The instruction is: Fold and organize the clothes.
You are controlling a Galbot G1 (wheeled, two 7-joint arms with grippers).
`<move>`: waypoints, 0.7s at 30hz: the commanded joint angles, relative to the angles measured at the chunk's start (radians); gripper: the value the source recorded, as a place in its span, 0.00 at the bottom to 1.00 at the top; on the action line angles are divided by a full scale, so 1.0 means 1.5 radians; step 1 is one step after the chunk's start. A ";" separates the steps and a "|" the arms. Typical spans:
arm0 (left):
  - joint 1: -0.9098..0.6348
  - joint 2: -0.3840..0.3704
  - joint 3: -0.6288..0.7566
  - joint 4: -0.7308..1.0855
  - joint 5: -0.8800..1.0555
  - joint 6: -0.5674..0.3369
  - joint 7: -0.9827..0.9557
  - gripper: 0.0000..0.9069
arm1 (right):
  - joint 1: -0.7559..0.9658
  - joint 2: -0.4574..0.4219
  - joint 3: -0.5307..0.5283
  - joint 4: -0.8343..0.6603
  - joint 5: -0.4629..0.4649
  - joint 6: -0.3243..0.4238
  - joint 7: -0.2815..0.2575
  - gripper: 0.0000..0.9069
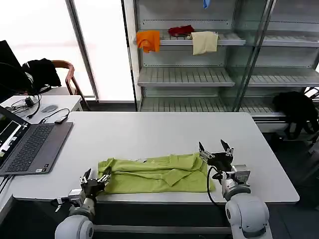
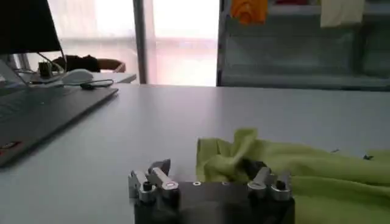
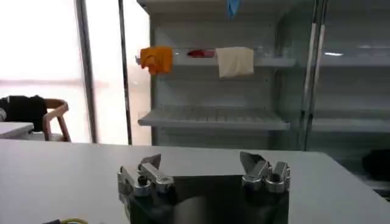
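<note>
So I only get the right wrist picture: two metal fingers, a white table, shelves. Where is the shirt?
Observer: In the head view the lime-green T-shirt lies partly folded along the near edge of the table.
Operator: Is the claw I see holding it?
Observer: No. The right gripper is open at the shirt's right end, holding nothing.
Operator: And the other arm?
Observer: The left gripper is open at the shirt's left end, with bunched cloth just ahead of it.
Operator: Anything else on the table?
Observer: An open laptop on the robot's left.
</note>
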 commanded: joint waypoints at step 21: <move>-0.008 -0.005 0.024 0.019 0.017 -0.012 0.011 0.00 | 0.014 -0.005 0.001 -0.005 0.015 -0.003 0.024 1.00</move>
